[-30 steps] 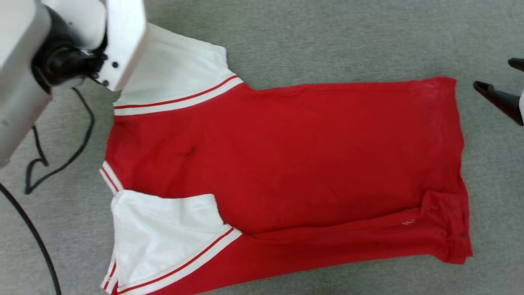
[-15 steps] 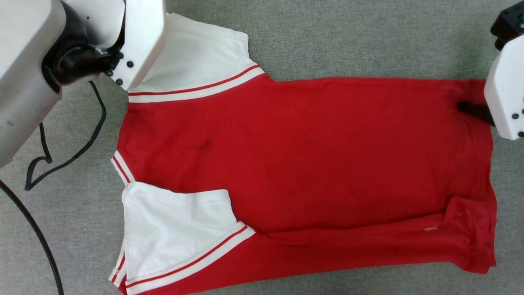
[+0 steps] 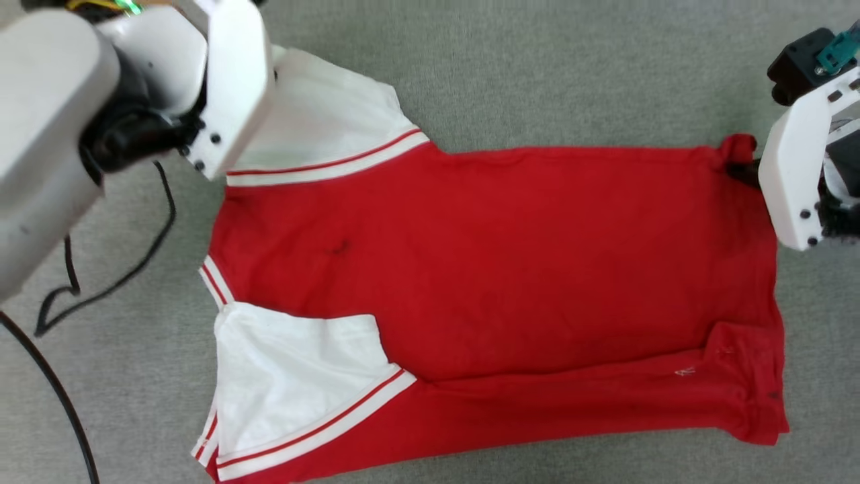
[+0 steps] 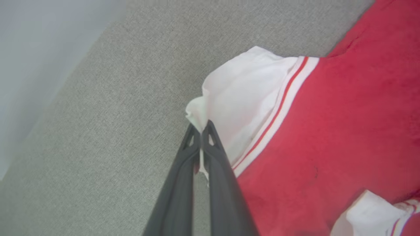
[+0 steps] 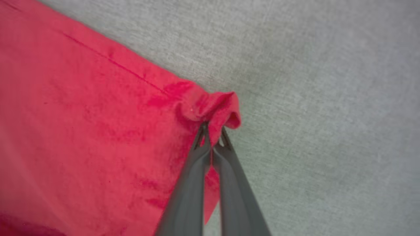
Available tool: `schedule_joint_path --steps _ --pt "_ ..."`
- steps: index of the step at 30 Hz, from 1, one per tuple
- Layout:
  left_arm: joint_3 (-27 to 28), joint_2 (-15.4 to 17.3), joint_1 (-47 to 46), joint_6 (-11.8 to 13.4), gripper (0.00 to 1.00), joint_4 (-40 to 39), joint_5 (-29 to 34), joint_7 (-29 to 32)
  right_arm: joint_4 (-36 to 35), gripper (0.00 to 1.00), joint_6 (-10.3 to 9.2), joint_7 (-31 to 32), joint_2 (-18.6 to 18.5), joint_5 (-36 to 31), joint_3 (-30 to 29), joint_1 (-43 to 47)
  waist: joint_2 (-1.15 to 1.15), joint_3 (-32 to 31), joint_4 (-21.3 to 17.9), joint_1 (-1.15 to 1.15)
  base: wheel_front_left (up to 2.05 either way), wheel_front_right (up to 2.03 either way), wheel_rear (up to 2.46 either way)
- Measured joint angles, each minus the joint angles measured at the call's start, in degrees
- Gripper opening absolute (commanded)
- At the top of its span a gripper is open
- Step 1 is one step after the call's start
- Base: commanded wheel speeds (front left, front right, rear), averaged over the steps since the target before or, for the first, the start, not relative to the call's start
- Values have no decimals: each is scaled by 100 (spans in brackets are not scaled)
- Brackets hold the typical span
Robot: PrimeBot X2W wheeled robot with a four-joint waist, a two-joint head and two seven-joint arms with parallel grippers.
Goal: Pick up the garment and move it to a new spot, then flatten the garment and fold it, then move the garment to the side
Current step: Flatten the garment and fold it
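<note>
The shirt (image 3: 497,269) lies spread on the grey carpet (image 3: 571,67), collar end to the left, hem to the right, plain red side up. The left gripper (image 4: 200,126) is clamped tight on the outer tip of the far sleeve (image 3: 329,128), with a white pucker of cloth pinched between its dark fingers (image 4: 220,177). Over on the right, the right gripper (image 5: 213,131) is squeezed together on the far hem corner (image 3: 736,148), and the red cloth bunches into a little curl just past the fingertips. So both far corners are gripped, one at each end. The near sleeve (image 3: 295,376) lies flat at the near left, and a long crease runs along the near side toward the hem. A black cable (image 3: 134,262) snakes across the carpet, left of the collar.
</note>
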Motion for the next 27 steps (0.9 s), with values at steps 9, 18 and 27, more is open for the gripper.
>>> schedule_joint_path --steps 9,18,27 --pt "-211 449 822 0 0 -647 -86 -565 -475 0 9 -1018 -589 314 423 617 0 -856 109 0 0 0 0" --pt "-267 1020 1803 112 0 -1430 -134 -1000 -793 0 9 -1722 -1023 643 415 1656 0 -1544 251 0 0 0 0" --pt "-319 1508 3233 654 0 -2220 -200 -1371 -1049 0 9 -2216 -1113 738 201 2917 0 -1803 270 -1 0 0 0"
